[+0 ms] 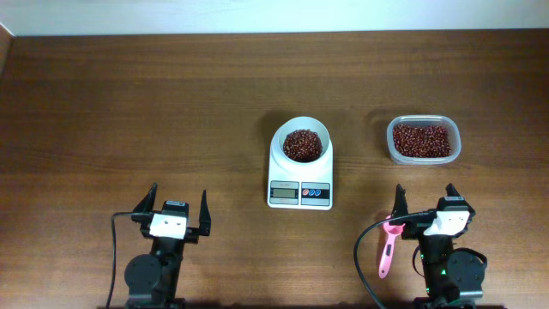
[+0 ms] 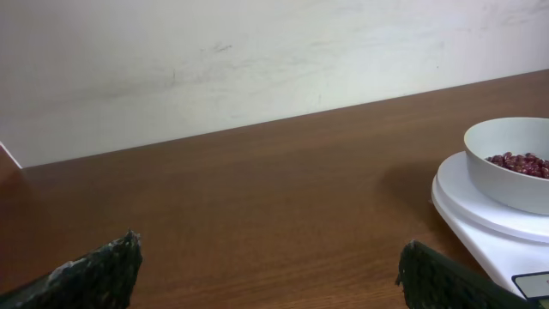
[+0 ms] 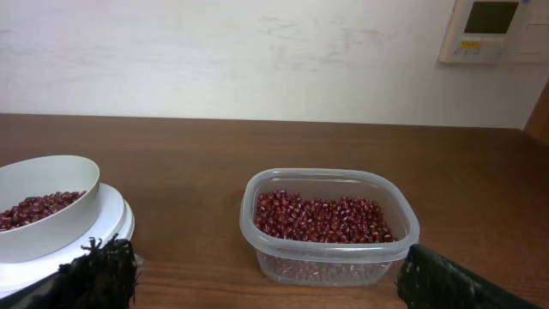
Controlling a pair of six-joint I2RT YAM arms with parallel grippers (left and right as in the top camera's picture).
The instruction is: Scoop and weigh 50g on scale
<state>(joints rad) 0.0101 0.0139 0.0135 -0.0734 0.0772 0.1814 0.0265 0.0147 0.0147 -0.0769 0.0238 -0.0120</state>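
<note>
The white scale (image 1: 299, 182) stands mid-table, its display and blue and red buttons facing the front. Its white bowl (image 1: 303, 143) holds a layer of red beans. A pink scoop (image 1: 388, 250) lies flat on the table by the right arm's base, handle toward the front edge. My left gripper (image 1: 178, 200) stands open near the front left with nothing between its fingers; in the left wrist view (image 2: 270, 257) the scale (image 2: 480, 225) is off to the right. My right gripper (image 1: 425, 196) is open and empty, facing the tub; in the right wrist view (image 3: 262, 266) the bowl (image 3: 43, 215) sits at left.
A clear plastic tub (image 1: 422, 140) of red beans stands to the right of the scale, straight ahead of the right gripper (image 3: 330, 225). Black cables loop beside both arm bases. A pale wall runs along the table's far edge.
</note>
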